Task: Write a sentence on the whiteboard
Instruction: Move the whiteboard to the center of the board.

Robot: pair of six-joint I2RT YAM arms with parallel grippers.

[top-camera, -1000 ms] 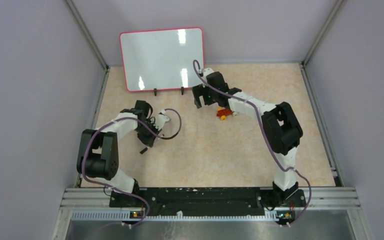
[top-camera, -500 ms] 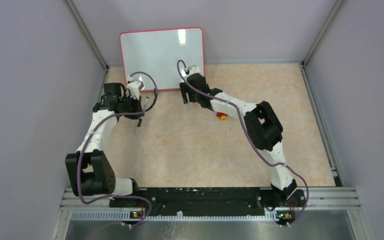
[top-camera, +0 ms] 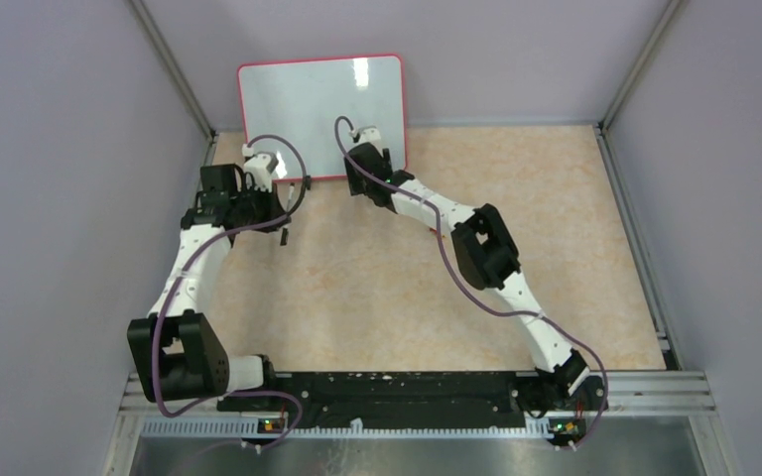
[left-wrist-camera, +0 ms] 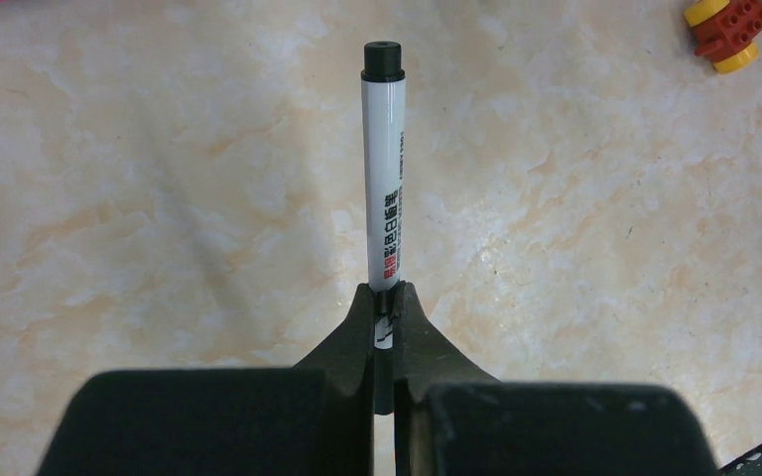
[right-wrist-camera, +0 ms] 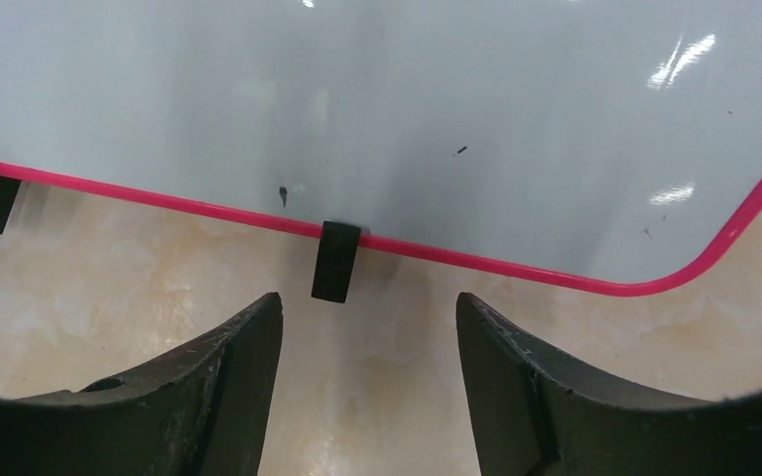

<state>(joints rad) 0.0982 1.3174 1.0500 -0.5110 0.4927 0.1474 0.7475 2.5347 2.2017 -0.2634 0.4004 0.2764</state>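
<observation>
Whiteboard (top-camera: 317, 114): glossy white-grey face w/ bright glare patches, thin red-pink frame, a few tiny blk specks near lower edge in right wrist view. Its foot (right-wrist-camera: 335, 261): blk.
Surface (top-camera: 407, 288): cream-beige, marbled w/ peach veins.
Marker (left-wrist-camera: 385, 169): white barrel, blk cap, blk + red print along it.
Left claw (left-wrist-camera: 384, 307) & right claw (right-wrist-camera: 367, 302): matte blk.
Arms (top-camera: 198, 263): white links, blk joints. Cables (top-camera: 280, 138): purple.
Toy blocks (left-wrist-camera: 726, 30): red + yellow.
Walls (top-camera: 50, 198): pale lilac-grey.
Base rail (top-camera: 387, 387): blk, silver strip below.
</observation>
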